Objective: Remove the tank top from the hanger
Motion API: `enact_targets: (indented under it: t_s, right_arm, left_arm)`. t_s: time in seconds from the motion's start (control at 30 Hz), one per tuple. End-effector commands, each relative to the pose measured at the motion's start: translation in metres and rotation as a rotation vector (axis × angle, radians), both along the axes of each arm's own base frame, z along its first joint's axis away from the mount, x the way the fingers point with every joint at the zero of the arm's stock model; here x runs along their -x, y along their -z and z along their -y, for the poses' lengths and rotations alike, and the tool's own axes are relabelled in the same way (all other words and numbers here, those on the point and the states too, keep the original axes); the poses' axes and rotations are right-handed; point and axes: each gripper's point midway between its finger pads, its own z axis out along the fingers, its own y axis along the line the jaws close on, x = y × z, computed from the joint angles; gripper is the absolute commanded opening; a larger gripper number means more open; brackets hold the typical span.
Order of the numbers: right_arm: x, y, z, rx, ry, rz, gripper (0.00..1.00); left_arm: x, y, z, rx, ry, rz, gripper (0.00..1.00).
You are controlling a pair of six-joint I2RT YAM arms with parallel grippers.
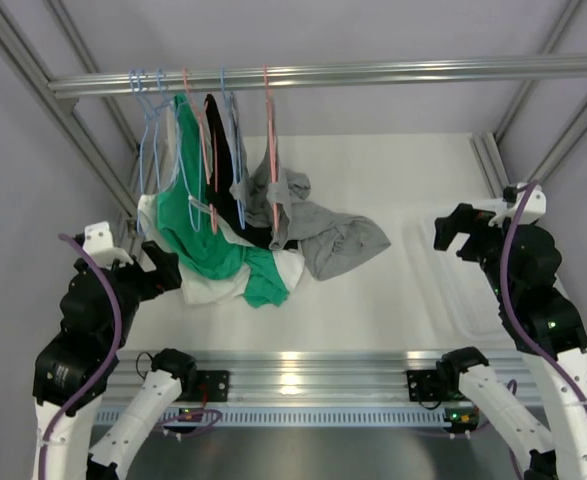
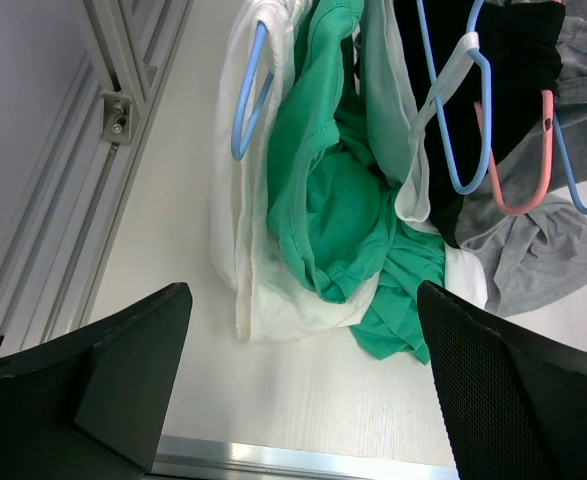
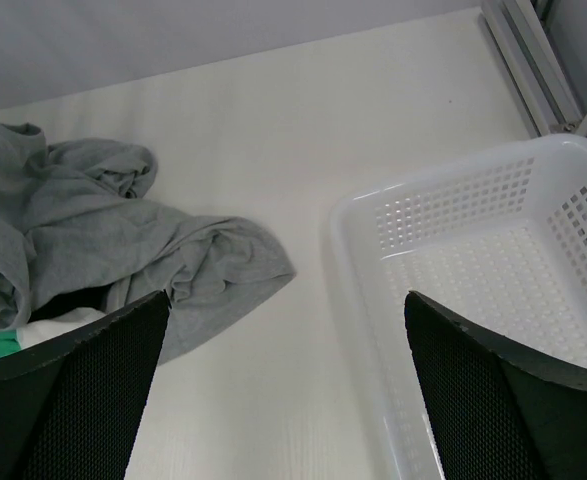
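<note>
top external, green tank top [image 1: 201, 240] hanging vertically off hanger [image 1: 202, 140], hem down

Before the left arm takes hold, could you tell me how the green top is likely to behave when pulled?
The green top lies crumpled in soft folds on the table, so probably floppy and light. It is bunched against the white top, which may drag along. Its upper part hangs among hangers, so it could snag.
</note>
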Motion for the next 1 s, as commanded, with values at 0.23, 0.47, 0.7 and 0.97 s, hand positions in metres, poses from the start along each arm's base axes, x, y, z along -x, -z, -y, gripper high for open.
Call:
enact_targets:
  t_s: [0.23, 0.47, 0.7, 0.97]
  right_arm:
    - [0.000, -0.009, -0.006, -0.001, -0.032, 0.004, 0.99]
    - [-0.003, -0.005, -0.021, -0.010, -0.110, -0.020, 0.99]
    - [-0.001, 0.001, -0.026, -0.008, -0.140, -0.035, 0.99]
    - [-0.003, 0.014, -0.031, -0.013, -0.162, -0.068, 0.99]
  left_arm:
    - [-0.001, -0.066, 0.015, 0.042, 0.090, 0.134, 0.99]
    - [-0.029, -0.154, 0.060, 0.053, 0.302, 0.198, 0.99]
    - [-0.097, -0.214, 0.120, 0.127, 0.488, 0.200, 0.95]
    - [-0.159, -0.192, 0.174, -0.021, 0.445, 0.144, 0.90]
